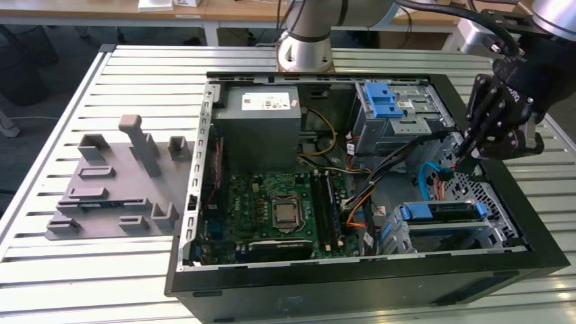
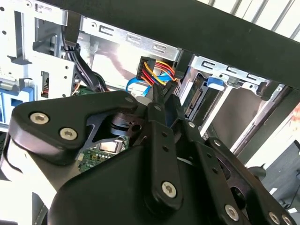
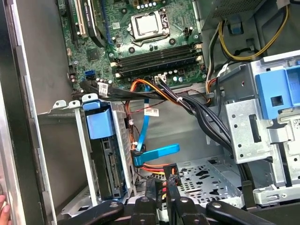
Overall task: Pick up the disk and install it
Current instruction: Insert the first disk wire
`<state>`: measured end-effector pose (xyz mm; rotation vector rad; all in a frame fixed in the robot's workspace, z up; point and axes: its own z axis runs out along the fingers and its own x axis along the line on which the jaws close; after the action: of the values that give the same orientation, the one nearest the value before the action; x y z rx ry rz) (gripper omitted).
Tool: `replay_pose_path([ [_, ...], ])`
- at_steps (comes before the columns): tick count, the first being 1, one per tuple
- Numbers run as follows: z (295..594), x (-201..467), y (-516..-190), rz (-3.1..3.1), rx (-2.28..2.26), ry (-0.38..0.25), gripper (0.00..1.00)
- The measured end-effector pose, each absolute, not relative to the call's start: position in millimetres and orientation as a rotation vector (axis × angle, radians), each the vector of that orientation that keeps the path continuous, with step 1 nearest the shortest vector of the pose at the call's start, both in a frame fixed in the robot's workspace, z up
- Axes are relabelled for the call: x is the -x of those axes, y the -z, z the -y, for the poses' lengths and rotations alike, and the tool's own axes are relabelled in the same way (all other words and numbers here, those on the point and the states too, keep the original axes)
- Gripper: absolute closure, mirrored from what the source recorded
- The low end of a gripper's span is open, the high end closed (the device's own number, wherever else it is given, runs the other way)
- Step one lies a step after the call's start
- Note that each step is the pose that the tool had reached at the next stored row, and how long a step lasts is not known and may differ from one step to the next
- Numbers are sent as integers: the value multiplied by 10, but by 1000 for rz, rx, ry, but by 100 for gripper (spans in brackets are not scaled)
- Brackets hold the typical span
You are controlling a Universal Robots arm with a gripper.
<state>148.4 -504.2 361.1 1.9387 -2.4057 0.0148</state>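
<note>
The disk (image 1: 438,212) sits inside the drive cage at the open computer case's near corner on the exterior view's right, its blue bracket (image 3: 99,123) at the cage mouth. In the second wrist view the disk's connector end (image 2: 196,96) faces the gripper. My gripper (image 1: 467,160) hangs above the case just beyond that cage. It is part open above a black power connector (image 2: 151,66) with red, yellow and orange wires. In the first wrist view the fingertips (image 3: 151,191) are above this connector (image 3: 170,171) beside the cage. A blue data cable plug (image 3: 155,154) lies close by.
The case holds a green motherboard (image 1: 270,202), a grey power supply box (image 1: 261,125) and an upper drive bay with a blue latch (image 1: 387,101). Bundled black cables (image 3: 206,117) cross the middle. A grey plastic stand (image 1: 117,182) stands on the slatted table. A person's fingers show beyond the case edge.
</note>
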Motion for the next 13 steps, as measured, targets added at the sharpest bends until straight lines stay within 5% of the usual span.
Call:
replay_pose_path([
  [13, 5027, -1492, -3539, 2387, -1922, -56, 76],
])
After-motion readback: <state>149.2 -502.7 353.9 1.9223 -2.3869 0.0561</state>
